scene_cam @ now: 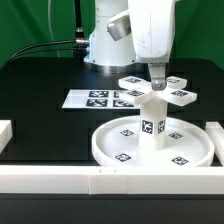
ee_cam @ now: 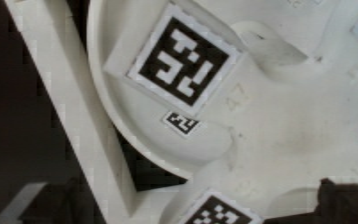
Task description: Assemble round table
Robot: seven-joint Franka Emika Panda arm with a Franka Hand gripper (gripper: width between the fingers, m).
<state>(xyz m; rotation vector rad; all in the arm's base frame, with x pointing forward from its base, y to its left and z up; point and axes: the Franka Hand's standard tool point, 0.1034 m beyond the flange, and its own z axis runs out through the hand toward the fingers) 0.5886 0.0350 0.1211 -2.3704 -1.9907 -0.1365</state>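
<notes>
White plastic cross-shaped piece [scene_cam: 157, 89] sits atop the upright leg [scene_cam: 152, 124] on the disc [scene_cam: 105, 147]; we find our gripper [scene_cam: 157, 84] directly above, its jaws open.

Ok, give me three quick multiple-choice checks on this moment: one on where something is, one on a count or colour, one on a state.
1. Where does the short cylindrical leg stand?
A. On the marker board
B. Upright in the middle of the round disc
C. Lying on the black table

2. What colour are the furniture parts?
A. White
B. Red
C. Grey

3. How is the cross-shaped piece placed?
A. Flat inside the disc
B. On the marker board
C. Raised at the leg's top under the gripper

Answers: B, the leg rises from the disc's centre; A, all parts are white with black tags; C, the cross sits above the leg.
</notes>
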